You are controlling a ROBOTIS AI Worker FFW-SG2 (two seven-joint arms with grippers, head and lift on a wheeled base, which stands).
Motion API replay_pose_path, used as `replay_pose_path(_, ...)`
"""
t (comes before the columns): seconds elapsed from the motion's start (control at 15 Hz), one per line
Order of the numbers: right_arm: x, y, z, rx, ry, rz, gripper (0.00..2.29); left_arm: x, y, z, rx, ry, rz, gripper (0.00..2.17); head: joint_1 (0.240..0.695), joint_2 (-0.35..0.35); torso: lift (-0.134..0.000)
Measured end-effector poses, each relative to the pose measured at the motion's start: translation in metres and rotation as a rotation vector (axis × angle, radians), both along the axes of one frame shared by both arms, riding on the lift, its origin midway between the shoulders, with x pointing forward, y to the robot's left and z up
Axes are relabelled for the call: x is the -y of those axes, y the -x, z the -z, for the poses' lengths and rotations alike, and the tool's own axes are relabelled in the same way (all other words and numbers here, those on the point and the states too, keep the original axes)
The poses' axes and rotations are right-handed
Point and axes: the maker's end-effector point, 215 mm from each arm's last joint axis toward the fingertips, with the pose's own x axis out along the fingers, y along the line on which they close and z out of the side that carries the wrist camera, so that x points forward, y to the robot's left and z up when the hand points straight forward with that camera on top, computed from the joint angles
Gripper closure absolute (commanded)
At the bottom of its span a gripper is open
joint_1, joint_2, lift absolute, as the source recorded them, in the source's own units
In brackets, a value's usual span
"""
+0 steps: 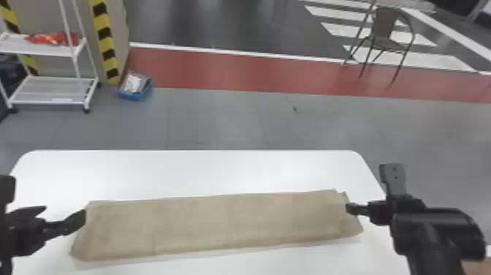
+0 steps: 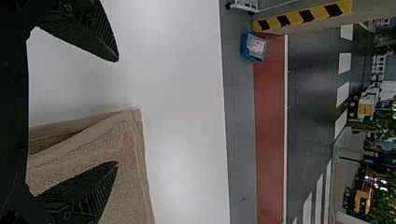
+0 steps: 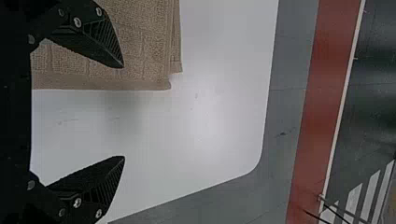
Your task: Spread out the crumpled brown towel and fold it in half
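A brown towel [image 1: 219, 223] lies flat on the near half of my white table [image 1: 197, 172], a long narrow band running from 9 o'clock to 3 o'clock. Layers show along its edges, slightly out of line at the 3 o'clock end, so I judge the spreading done and the fold in half made or nearly so. My left gripper [image 2: 116, 110] is at the towel's 9 o'clock end, its two fingers spread wide with nothing pinched between them; my right gripper [image 3: 123, 112] is at the 3 o'clock end, likewise spread and holding nothing. What comes next, I think, is small: either draw both arms back without snagging the cloth, or first nudge the uneven corners into line. Beyond the table at 11 o'clock, a blue bin [image 1: 135, 97] sits on the floor with a pale packet [image 1: 132, 82] in it; I cannot tell what it is. Farther round, between 10 and 11 o'clock, a white cart [image 1: 47, 51] carries something red [image 1: 54, 37] on its upper shelf.
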Motion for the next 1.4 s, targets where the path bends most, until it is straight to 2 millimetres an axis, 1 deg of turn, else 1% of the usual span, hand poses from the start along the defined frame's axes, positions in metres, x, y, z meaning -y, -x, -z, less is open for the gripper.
replay_pose_path(0.13, 0.000, 0.008, -0.010, 0.027, -0.009, 0.007, 0.10, 0.000, 0.019, -0.005, 0.001, 0.039, -0.014, 0.09, 0.695, -0.231, 0.000)
replay_pose_path(0.33, -0.005, 0.011, -0.021, 0.055, -0.006, -0.003, 0.10, 0.004, 0.042, -0.009, 0.013, 0.078, -0.023, 0.09, 0.695, -0.240, 0.000)
replay_pose_path(0.47, -0.012, 0.012, -0.023, 0.064, -0.012, -0.014, 0.10, 0.004, 0.052, -0.007, 0.016, 0.099, -0.030, 0.09, 0.695, -0.237, 0.000)
replay_pose_path(0.87, -0.018, 0.014, -0.020, 0.052, -0.019, -0.019, 0.10, 0.008, 0.057, -0.003, 0.009, 0.107, -0.027, 0.09, 0.695, -0.234, 0.000)
replay_pose_path(1.4, -0.026, 0.017, -0.013, 0.033, -0.032, -0.020, 0.10, 0.004, 0.060, -0.001, 0.003, 0.101, -0.032, 0.08, 0.695, -0.223, 0.000)
